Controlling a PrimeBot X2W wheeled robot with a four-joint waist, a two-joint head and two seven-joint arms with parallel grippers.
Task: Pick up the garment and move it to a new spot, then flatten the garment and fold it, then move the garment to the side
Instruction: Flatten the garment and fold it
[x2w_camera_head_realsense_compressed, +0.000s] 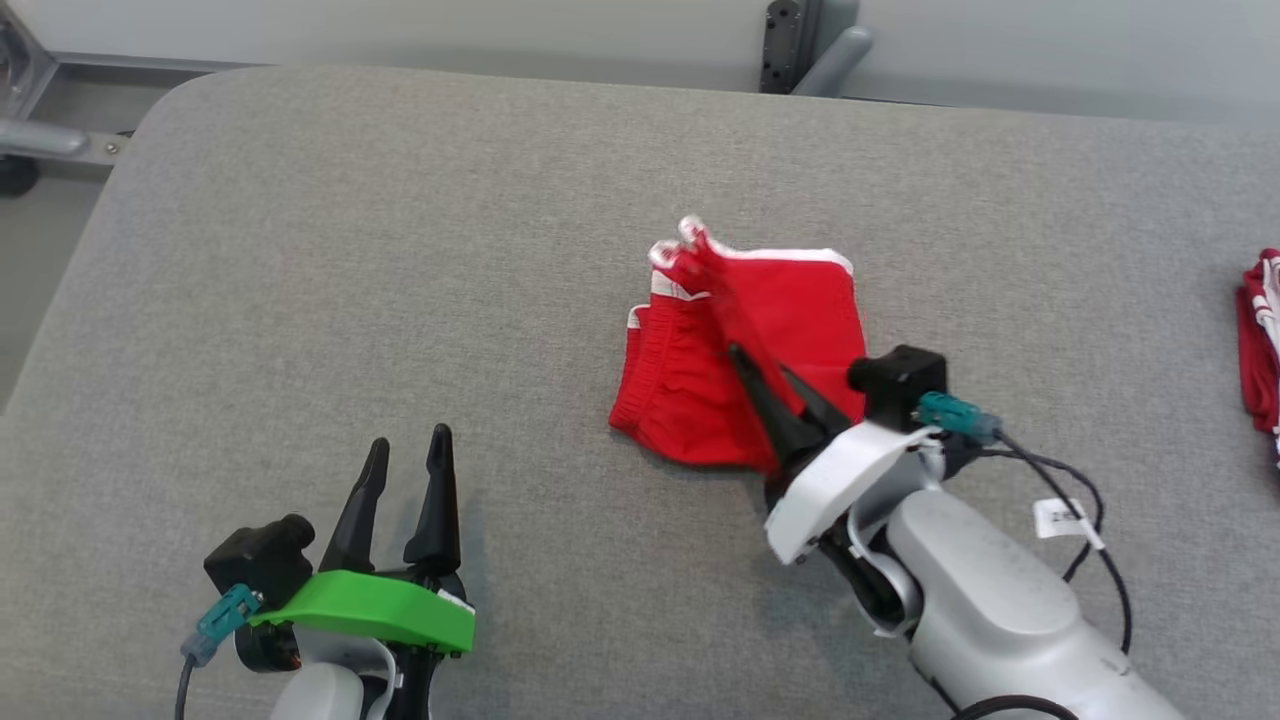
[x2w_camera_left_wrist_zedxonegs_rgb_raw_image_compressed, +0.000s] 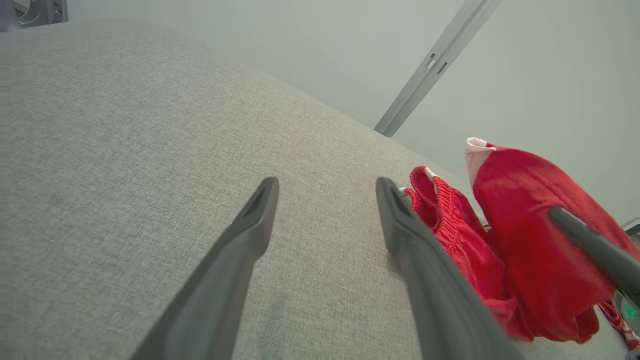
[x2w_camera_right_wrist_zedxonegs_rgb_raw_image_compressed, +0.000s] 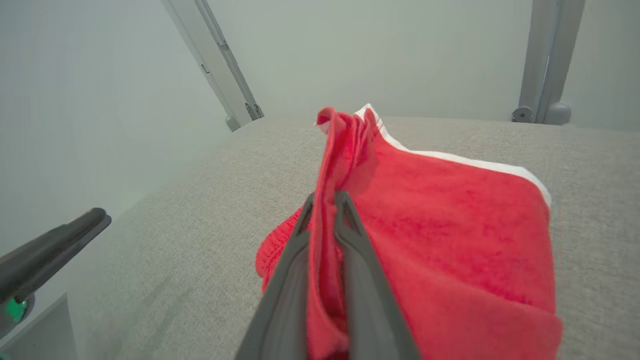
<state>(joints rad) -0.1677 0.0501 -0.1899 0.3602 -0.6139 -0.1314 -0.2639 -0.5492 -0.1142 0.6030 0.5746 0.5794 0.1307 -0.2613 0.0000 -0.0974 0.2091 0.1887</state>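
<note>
Nearest to the robot, the left gripper (x2w_camera_head_realsense_compressed: 410, 440) hovers over the bare table cover with its two dark fingers spread wide and nothing between them. A little farther, the right gripper (x2w_camera_head_realsense_compressed: 762, 360) has its fingers almost together on a raised fold of the garment (x2w_camera_head_realsense_compressed: 680, 395), a pair of red shorts lying near the middle of the grey table (x2w_camera_head_realsense_compressed: 400, 250). In the right wrist view the pinched ridge stands up between the fingers while the rest lies on the surface. The fabric looks thin, soft and light, so I judge it will hang and collapse when lifted; one pinch can carry it, but will not keep it flat. For flattening, better holds seem to be the ribbed elastic waistband (x2w_camera_head_realsense_compressed: 662, 345) on the left side, or the corners of the white-trimmed hem (x2w_camera_head_realsense_compressed: 790, 257) at the far side. The table cover is a coarse woven textile with a rounded corner, and probably gives some friction. At the right edge lies a red and white cloth (x2w_camera_head_realsense_compressed: 1262, 340), well apart.
</note>
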